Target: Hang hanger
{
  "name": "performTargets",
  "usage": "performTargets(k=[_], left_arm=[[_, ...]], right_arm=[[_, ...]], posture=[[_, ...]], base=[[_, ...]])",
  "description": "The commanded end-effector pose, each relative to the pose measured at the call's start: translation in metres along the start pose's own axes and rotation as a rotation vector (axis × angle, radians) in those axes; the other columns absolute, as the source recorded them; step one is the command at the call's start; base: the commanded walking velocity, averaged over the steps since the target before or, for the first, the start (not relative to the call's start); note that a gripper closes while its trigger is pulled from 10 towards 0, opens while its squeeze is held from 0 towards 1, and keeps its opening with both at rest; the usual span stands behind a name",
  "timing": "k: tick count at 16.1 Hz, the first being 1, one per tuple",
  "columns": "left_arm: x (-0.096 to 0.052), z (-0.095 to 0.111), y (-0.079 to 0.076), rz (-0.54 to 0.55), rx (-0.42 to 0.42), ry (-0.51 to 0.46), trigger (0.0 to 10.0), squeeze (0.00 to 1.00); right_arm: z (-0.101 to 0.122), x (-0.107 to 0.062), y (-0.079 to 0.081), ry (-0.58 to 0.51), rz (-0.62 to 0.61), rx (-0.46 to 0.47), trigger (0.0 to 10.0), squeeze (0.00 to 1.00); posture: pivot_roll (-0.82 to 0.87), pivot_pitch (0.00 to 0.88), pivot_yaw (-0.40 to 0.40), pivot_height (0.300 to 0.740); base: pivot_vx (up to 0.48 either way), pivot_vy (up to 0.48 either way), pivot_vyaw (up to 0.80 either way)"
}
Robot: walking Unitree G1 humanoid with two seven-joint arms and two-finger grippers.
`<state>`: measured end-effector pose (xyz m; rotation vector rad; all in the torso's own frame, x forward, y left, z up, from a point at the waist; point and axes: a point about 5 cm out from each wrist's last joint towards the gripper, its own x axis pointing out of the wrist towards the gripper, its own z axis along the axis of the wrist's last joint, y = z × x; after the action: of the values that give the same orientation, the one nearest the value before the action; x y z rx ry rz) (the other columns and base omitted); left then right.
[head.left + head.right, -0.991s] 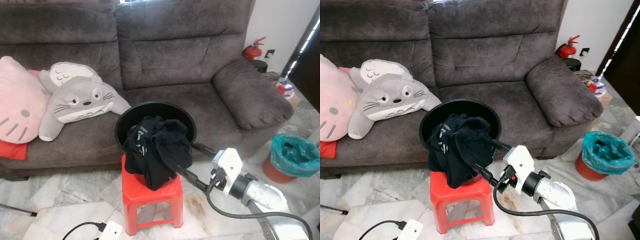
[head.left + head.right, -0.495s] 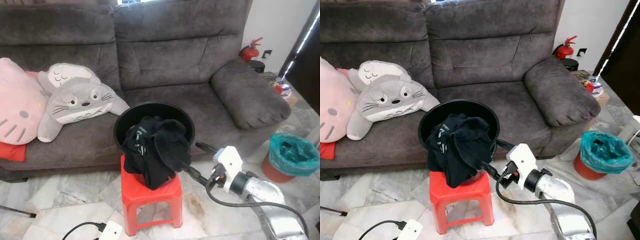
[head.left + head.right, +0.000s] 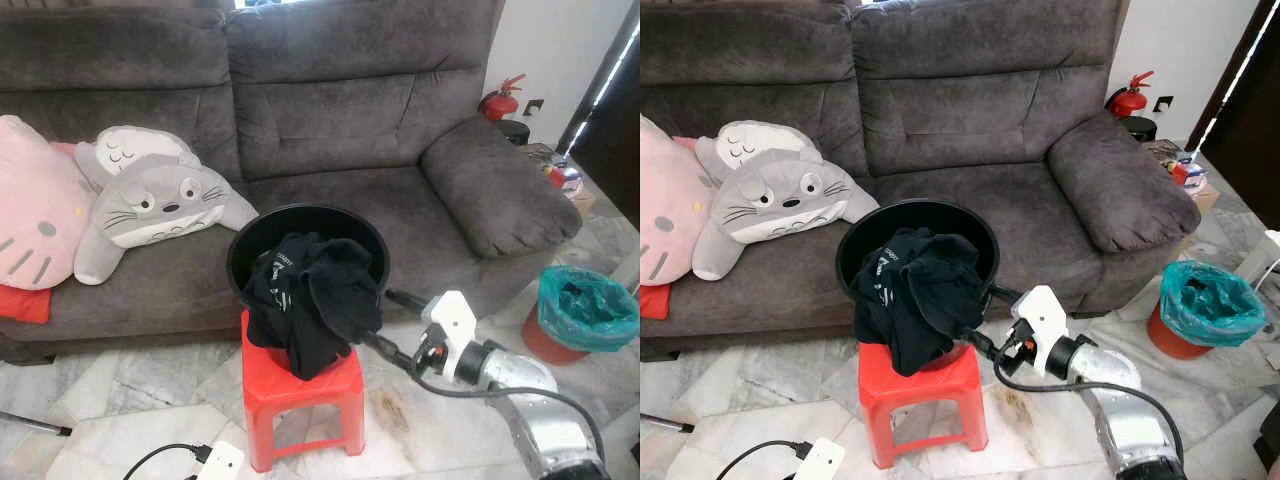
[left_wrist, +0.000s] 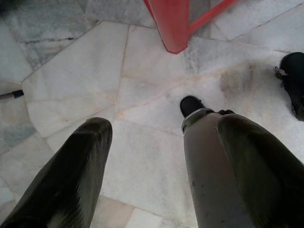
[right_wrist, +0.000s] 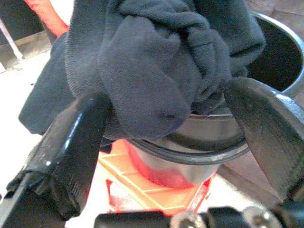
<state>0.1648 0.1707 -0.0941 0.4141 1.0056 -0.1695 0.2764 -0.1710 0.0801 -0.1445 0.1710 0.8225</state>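
Grey sofa point(image 3: 350, 120) across the back; on its seat a pink cat cushion point(image 3: 35, 215) and a grey plush toy point(image 3: 160, 200), with a second pale one tucked behind it. Red fire extinguisher point(image 3: 505, 98) against the white wall past the sofa arm; a red bin with green liner point(image 3: 585, 315) on the floor at the right. White mount of the left gripper with black cable near the bottom edge. Floor is pale marble slabs, stained near the red stool point(image 3: 300, 395). On the stool sits a black tub point(image 3: 305, 235), and a black garment point(image 3: 315, 300) spills over its front rim and hangs down toward the stool seat. No hanger can be made out in the heap. Right gripper point(image 3: 985, 315) reaches in from the right, fingers spread, one either side of the bunched cloth at the tub rim, gripping nothing. Left gripper point(image 4: 152, 156) hangs over bare floor, fingers apart, near one stool leg.
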Motion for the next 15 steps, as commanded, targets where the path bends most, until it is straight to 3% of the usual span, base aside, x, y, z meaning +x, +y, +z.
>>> performTargets(k=[1, 2, 3, 15], left_arm=[[0.000, -0.003, 0.002, 0.010, 0.003, 0.010, 10.0, 0.00], [0.000, -0.004, 0.002, 0.011, 0.005, 0.010, 10.0, 0.00], [0.000, -0.004, 0.002, 0.013, 0.006, 0.012, 10.0, 0.00], [0.000, -0.005, 0.003, 0.022, 0.013, 0.020, 10.0, 0.00]], right_arm=[[0.001, 0.000, -0.007, -0.007, -0.022, -0.009, 7.5, 0.00], [0.000, 0.000, -0.007, -0.006, -0.018, -0.011, 4.8, 0.00], [-0.001, 0.002, -0.006, -0.007, -0.009, -0.015, 0.0, 0.00], [0.000, 0.015, -0.004, -0.039, 0.038, -0.012, 0.0, 0.00]], posture=[[-0.21, 0.000, 0.021, 0.740], [-0.21, 0.000, 0.021, 0.740], [-0.21, 0.000, 0.021, 0.740], [-0.20, 0.010, 0.023, 0.740]], base=[[0.000, 0.000, 0.00], [0.000, 0.000, 0.00], [0.000, 0.000, 0.00], [0.000, 0.000, 0.00]])
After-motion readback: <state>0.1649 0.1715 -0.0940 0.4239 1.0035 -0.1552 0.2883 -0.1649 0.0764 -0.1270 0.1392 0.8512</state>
